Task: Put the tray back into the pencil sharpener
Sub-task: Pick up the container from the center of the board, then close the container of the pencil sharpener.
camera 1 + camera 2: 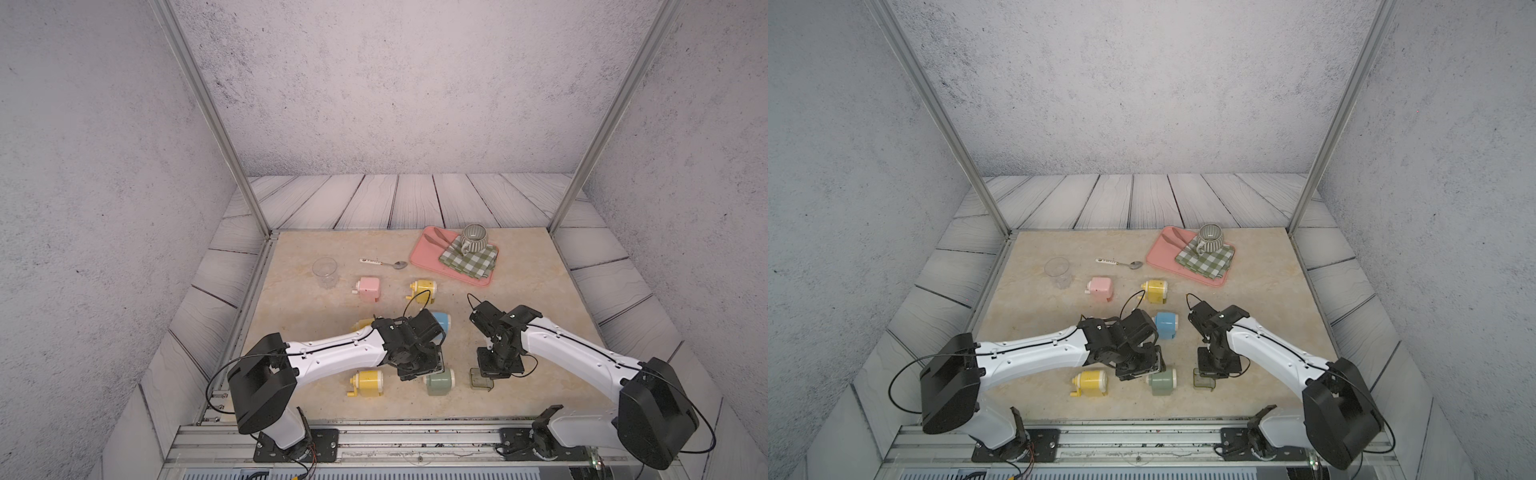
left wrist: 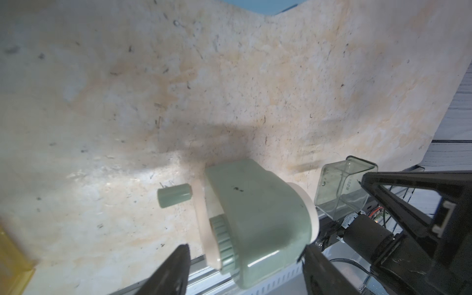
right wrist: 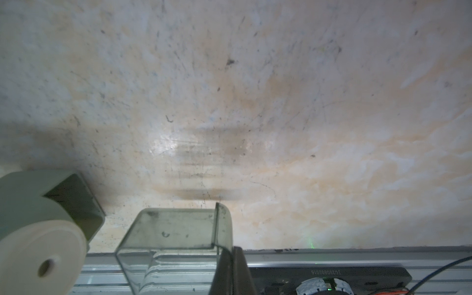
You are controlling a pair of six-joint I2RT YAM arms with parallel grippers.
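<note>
Right gripper point(image 3: 231, 251): clamped on clear tray point(image 3: 173, 229) wall
Left gripper point(image 2: 247, 249): jaws apart, astride green sharpener point(image 2: 255, 209)

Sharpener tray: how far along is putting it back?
Done: the right gripper is shut on the wall of the clear tray. In hand: the left gripper straddles the green sharpener beside it. Left: lining the tray up with the open slot and sliding it in.

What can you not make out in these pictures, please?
- Yellow object: mostly hidden by the left arm in a top view.
- Left gripper: fingers cut off by the left wrist view's edge; contact with the green sharpener unclear.
- Spoon's print: too small in both top views.
- Right gripper: hold on the clear tray hidden under its wrist in both top views.
</note>
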